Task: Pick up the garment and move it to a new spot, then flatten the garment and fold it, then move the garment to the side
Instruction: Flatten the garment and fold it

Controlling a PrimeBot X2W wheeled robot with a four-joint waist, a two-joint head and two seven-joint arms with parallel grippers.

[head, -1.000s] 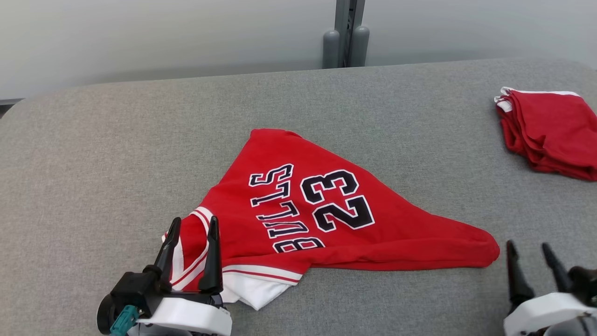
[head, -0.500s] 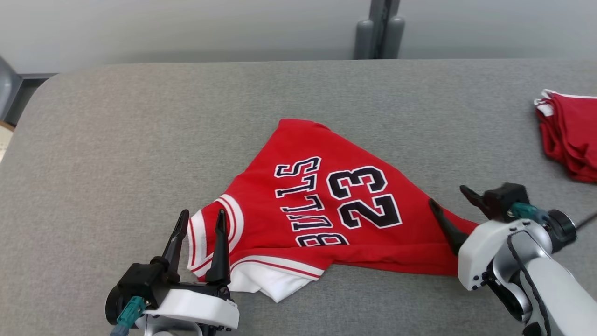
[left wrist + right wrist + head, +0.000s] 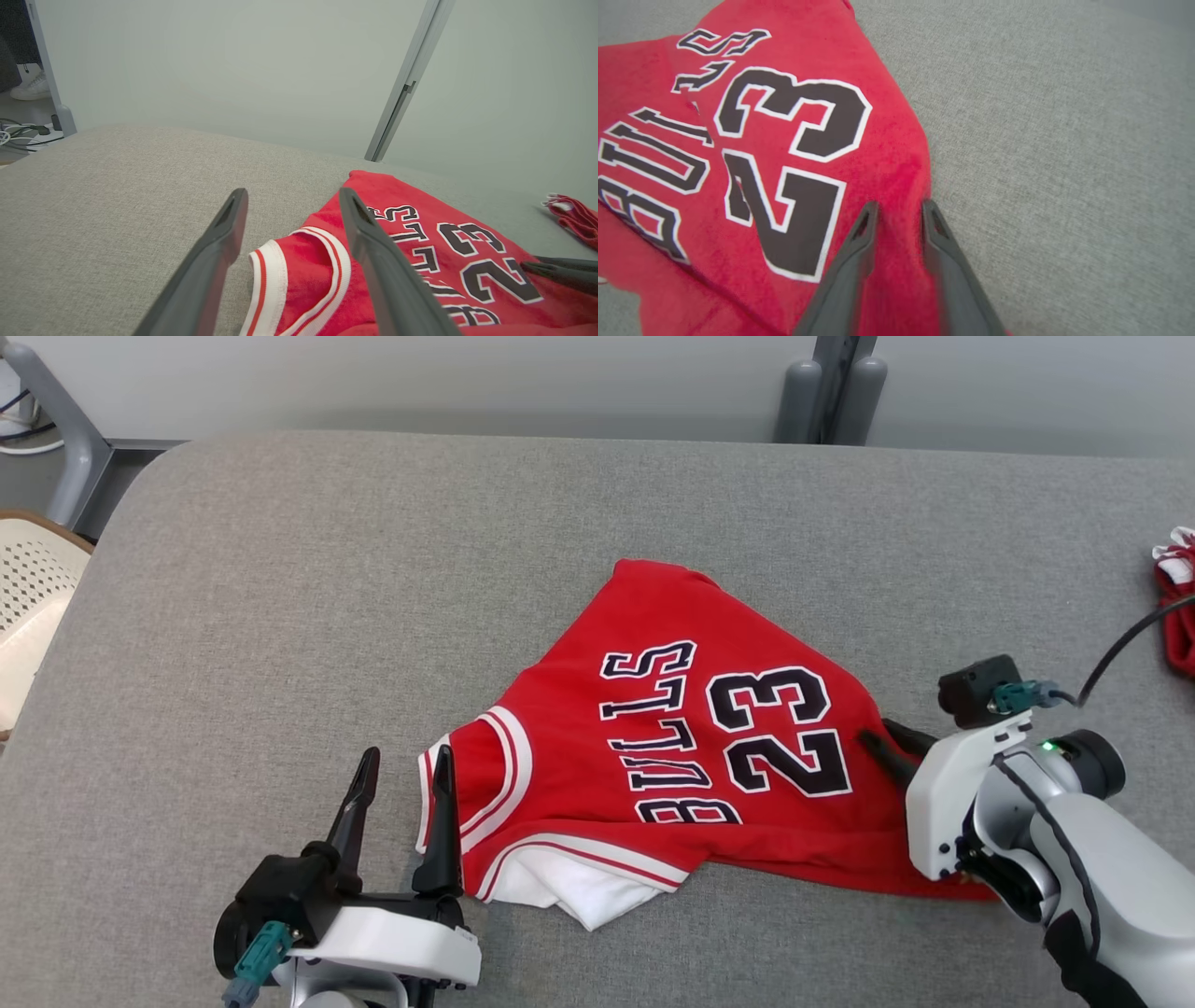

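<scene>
The garment (image 3: pixel 672 616) is a red jersey with "BULLS 23" in black, lying rumpled on the grey table (image 3: pixel 280 569). My left gripper (image 3: pixel 406 761) stands open at its striped collar end, the right finger above the table and in line with the white trim in the head view; the left wrist view has those fingers (image 3: pixel 292 205) either side of the collar of the garment (image 3: pixel 322 261). My right gripper (image 3: pixel 882 735) is down on the jersey's right edge. In the right wrist view its jaws (image 3: pixel 899 207) are partly closed, with a narrow gap and the red garment (image 3: pixel 887 140) between them.
A stack of folded red clothes (image 3: pixel 1178 616) lies at the table's right edge, also in the left wrist view (image 3: pixel 574 217). A beige perforated seat (image 3: pixel 28 588) stands off the table's left. A grey post (image 3: pixel 831 392) rises behind the far edge.
The head view has swung left. My right arm came in from the lower right onto the jersey's right edge and its jaws have narrowed. The left gripper stays open.
</scene>
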